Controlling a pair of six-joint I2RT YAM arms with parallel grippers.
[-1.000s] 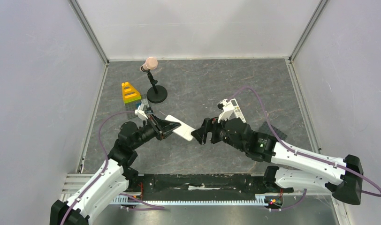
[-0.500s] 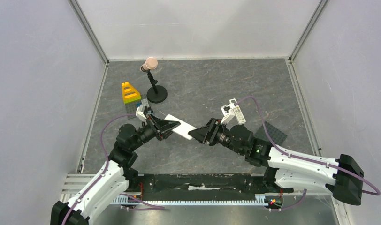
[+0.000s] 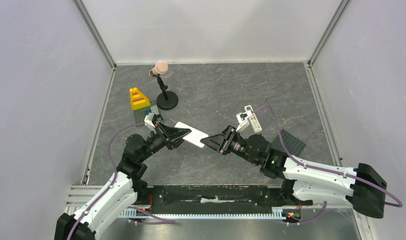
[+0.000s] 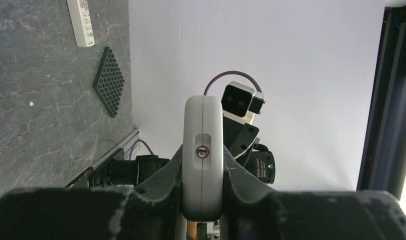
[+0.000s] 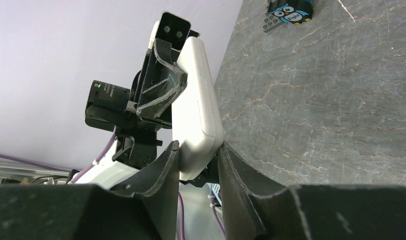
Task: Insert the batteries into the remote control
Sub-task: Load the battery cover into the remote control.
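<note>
The white remote control (image 3: 192, 135) is held in the air between both arms, above the grey floor. My left gripper (image 3: 182, 133) is shut on one end; in the left wrist view that end of the remote control (image 4: 203, 150) sits edge-on in the left gripper (image 4: 203, 154). My right gripper (image 3: 206, 142) has the other end between its jaws. In the right wrist view both fingers of the right gripper (image 5: 197, 151) touch the remote control (image 5: 198, 100). The batteries are out of view.
A yellow and green brick stack (image 3: 137, 99) and a black stand with a pink ball (image 3: 163, 95) are at the back left. A black studded plate (image 3: 291, 142) lies on the right. A slim white remote (image 4: 81, 22) lies on the floor. An owl block (image 5: 290, 12) lies beyond the remote control.
My right gripper moved left onto the free end of the remote control and its jaws narrowed around it. The left arm barely moved and kept its hold.
</note>
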